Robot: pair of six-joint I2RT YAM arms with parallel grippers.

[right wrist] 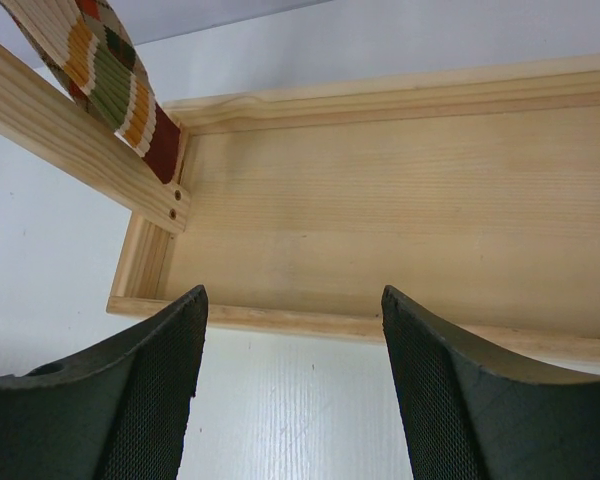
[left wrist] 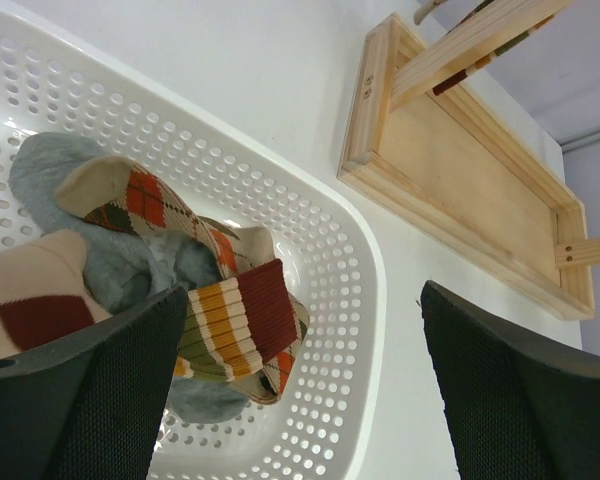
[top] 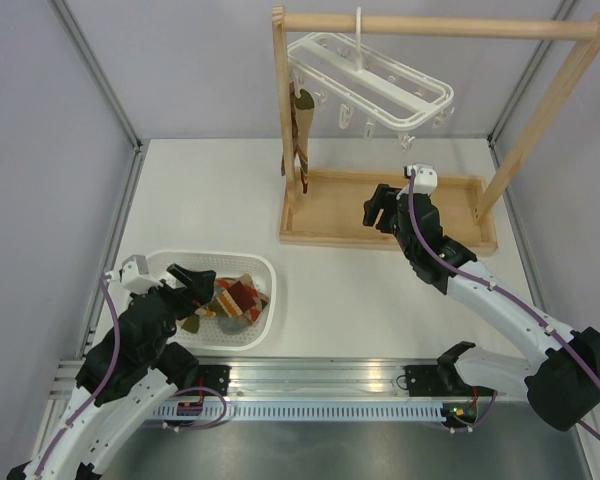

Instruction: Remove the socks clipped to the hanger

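Both your jaws are wide open. The clipped sock hangs far and left of your right jaws.

The left tool hangs with its two black fingers spread wide apart over a white perforated basket on the white surface. Bunched socks lie inside, argyle and striped ones over a plain grey sock. Beyond the basket sits a light wooden tray.
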